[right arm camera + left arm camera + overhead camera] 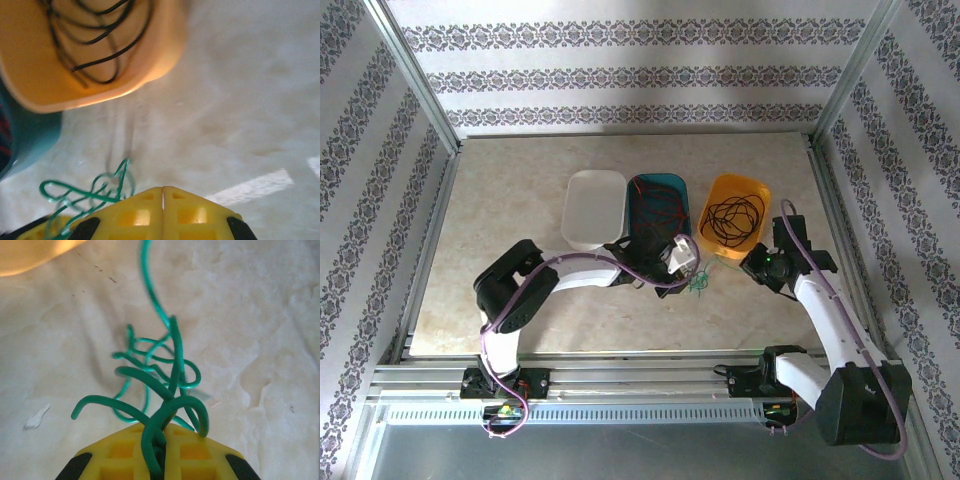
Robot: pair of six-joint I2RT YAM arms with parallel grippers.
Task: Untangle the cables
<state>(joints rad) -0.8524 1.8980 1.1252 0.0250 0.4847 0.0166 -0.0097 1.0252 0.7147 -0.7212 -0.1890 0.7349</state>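
Green cables (160,370), thin springy plastic-coated wires knotted into one small tangle, lie on the pale marble-patterned table (500,220), just in front of the gap between the teal plastic tub (660,178) and the rounded orange plastic tub (725,182). From above we see that tangle (698,288) right at the tip of the left gripper (688,270), whose arm reaches across from the left. In the left wrist view we find its yellow fingers brought together on one green strand, which runs up out of the left gripper (160,442) into the knot, while another strand rises towards the top of that picture. We see the right gripper (163,192) with its yellow fingers pressed flat against each other and a thin green strand between them; it hangs over bare table beside the orange tub (150,65), with the green cables (85,192) lying off to its left, joined to it by that strand. Thin black cables (735,218) are coiled inside the orange tub, thin red cables (655,205) lie in the teal one, and a white rectangular plastic tub (592,210) stands touching the teal tub's left side.
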